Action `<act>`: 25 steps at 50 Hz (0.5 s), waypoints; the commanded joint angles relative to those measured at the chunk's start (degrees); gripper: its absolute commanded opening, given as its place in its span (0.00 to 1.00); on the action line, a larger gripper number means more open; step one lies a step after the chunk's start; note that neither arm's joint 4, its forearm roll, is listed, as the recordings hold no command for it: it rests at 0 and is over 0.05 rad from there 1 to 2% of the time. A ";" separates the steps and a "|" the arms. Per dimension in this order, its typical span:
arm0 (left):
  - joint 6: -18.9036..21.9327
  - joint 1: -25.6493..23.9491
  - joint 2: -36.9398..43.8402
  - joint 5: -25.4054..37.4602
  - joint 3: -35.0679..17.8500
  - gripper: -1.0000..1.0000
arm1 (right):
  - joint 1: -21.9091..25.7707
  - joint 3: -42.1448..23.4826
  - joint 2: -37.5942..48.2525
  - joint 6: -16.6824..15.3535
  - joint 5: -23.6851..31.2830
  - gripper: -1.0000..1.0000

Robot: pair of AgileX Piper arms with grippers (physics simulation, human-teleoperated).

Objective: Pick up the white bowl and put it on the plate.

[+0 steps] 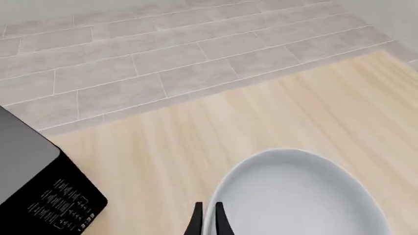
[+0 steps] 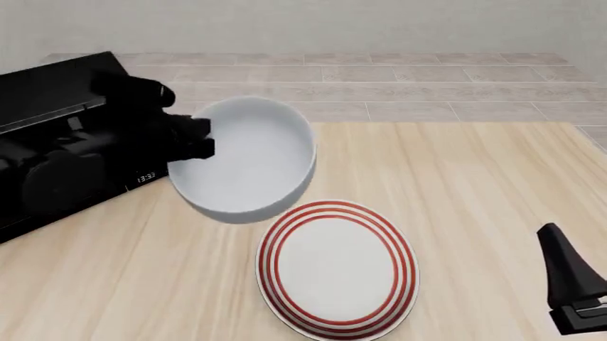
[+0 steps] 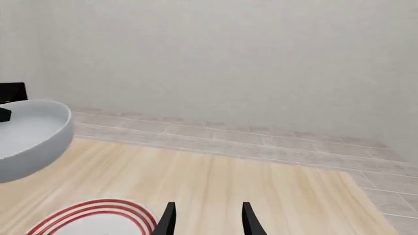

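White bowl (image 2: 249, 160): held tilted, clear of the wooden table (image 2: 474, 185), its near edge just above and behind the plate's far-left rim in the front view.
Left gripper (image 2: 201, 138): clamped on the bowl's left rim; the left wrist view shows the two fingertips (image 1: 196, 220) close together with the rim pinched between them.
Plate (image 2: 337, 266): red-ringed, flat on the table, just in front of and right of the bowl, nothing on it.
Right gripper (image 3: 207, 218): fingers apart, holding nothing, low at the table's near right, well apart from plate and bowl.
Black appliance (image 2: 47, 106): a dark box with a small lit display, at the table's far left, directly behind the left arm.
Floor (image 2: 399, 85): pale grey tiles beyond the table's far edge, running to a plain wall.
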 commanded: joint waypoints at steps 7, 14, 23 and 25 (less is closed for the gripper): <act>1.88 -5.66 8.06 -7.36 2.51 0.00 | 0.12 0.11 0.00 -0.05 0.02 1.00; 1.92 -7.67 12.87 -10.58 2.62 0.00 | -0.07 -0.10 0.00 -0.29 0.23 1.00; 2.02 -8.99 17.34 -12.73 1.57 0.00 | -0.55 0.62 -0.01 0.02 -0.25 1.00; 1.59 -9.20 18.62 -12.52 0.72 0.00 | -0.55 0.62 -0.01 0.02 -0.25 1.00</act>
